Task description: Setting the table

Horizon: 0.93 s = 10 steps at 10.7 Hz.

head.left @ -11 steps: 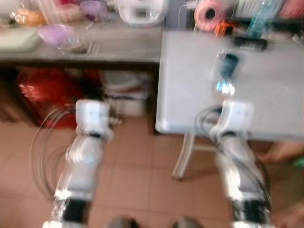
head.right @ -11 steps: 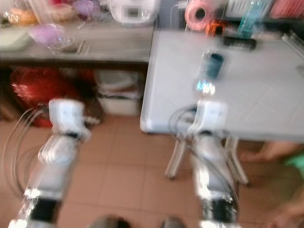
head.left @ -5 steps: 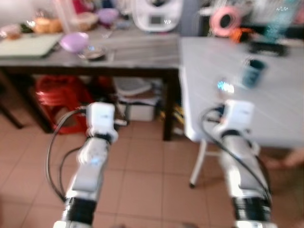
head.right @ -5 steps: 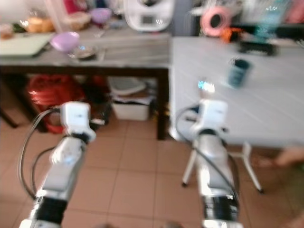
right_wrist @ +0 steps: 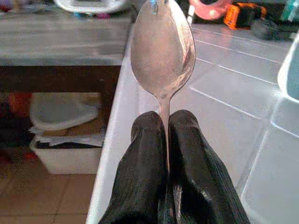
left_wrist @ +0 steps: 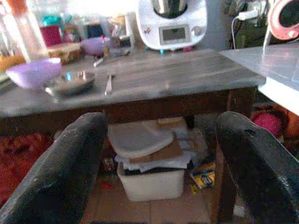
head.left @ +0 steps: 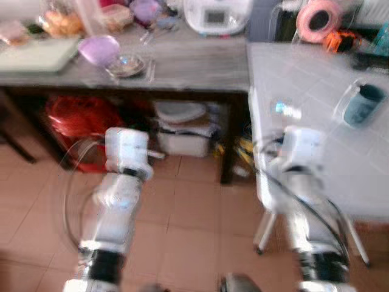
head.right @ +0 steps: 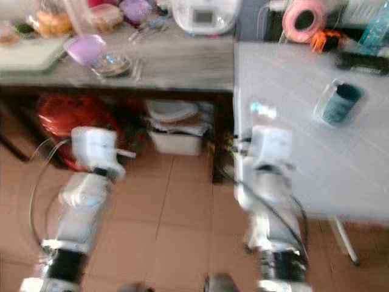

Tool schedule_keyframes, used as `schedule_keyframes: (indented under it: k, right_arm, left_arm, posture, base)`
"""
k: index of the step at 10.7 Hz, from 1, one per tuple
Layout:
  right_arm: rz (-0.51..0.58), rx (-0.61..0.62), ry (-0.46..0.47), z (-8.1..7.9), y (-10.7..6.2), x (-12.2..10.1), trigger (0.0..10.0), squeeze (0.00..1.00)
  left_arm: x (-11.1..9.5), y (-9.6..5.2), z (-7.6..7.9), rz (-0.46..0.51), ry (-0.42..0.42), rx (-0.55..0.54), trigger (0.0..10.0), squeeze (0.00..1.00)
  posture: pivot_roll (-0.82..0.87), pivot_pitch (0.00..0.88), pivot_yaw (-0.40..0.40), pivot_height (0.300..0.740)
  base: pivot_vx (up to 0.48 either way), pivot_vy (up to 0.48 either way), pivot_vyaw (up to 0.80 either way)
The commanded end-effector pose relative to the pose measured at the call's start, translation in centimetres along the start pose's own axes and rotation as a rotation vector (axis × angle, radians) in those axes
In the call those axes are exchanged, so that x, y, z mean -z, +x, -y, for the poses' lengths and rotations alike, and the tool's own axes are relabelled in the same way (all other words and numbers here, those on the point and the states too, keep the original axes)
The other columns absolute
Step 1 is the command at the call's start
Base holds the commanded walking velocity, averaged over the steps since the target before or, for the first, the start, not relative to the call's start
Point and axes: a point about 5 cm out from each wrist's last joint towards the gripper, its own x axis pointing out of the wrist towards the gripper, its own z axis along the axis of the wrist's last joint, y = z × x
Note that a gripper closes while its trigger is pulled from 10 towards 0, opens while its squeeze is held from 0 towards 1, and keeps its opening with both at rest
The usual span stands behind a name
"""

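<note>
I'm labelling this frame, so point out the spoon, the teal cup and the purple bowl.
spoon (right_wrist: 162, 51): right wrist view, middle of its bowl.
teal cup (head.left: 362, 104): left eye view, its side wall.
purple bowl (left_wrist: 32, 73): left wrist view, its outer wall.

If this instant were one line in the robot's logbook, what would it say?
right gripper: shut on spoon, at edge of white table | left gripper: open, empty, facing wooden table | teal mug: on white table
</note>
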Motion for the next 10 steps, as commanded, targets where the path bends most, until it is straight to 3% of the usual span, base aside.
schedule_keyframes:
  k: [1,5,10]
  right_arm:
    - [0.037,-0.042,0.014,-1.42,0.07,-0.91,10.0,0.00]
    - [0.043,-0.052,0.007,-1.58,0.16,-1.01,10.0,0.00]
    - [0.042,-0.051,0.006,-1.69,0.02,-0.93,10.0,0.00]
  left_arm:
    - [-0.25,-0.03,-1.29,0.010,0.022,-0.036,10.0,0.00]
    - [-0.46,0.00,-1.29,0.031,0.027,-0.024,10.0,0.00]
    - [-0.57,0.05,-1.05,0.038,0.018,-0.012,10.0,0.00]
  posture:
    - [-0.05,0.000,0.025,0.740]
    - [-0.05,0.000,0.025,0.740]
    - [-0.05,0.000,0.029,0.740]
  base:
    - [0.311,0.364,0.00]
    - [0.285,0.386,0.00]
    - [0.462,0.000,0.00]
